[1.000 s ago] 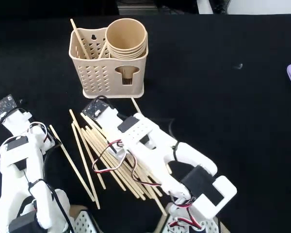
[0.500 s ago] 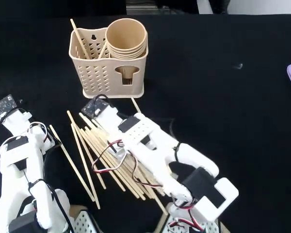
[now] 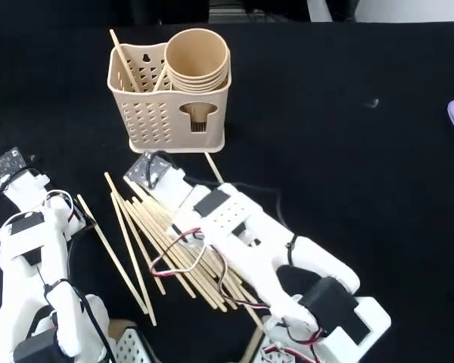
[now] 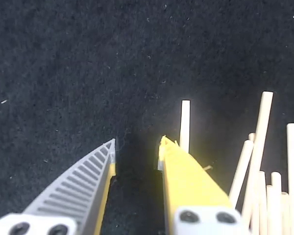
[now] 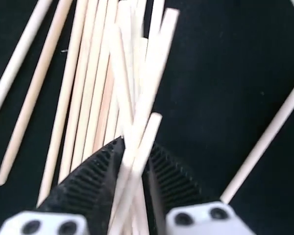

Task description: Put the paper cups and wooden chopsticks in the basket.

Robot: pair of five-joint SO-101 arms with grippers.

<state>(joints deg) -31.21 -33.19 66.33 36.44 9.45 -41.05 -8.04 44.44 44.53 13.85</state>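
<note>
The wooden chopsticks point(image 3: 174, 242) lie fanned on the table point(image 3: 348, 151) just in front of the basket point(image 3: 170, 113), which holds the stacked paper cups point(image 3: 198, 57). Dark table runs wide to the basket's right. The right end effector point(image 5: 134, 147) is clenched on a few sticks. The left end effector point(image 4: 137, 147) gapes, released, front-left of the basket. The right arm has swung its elbow away from the basket.

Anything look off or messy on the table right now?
Yes: most chopsticks lie fanned out loose on the table before the basket, some crossing. The right gripper is shut on a few. One chopstick in the basket leans askew.
</note>
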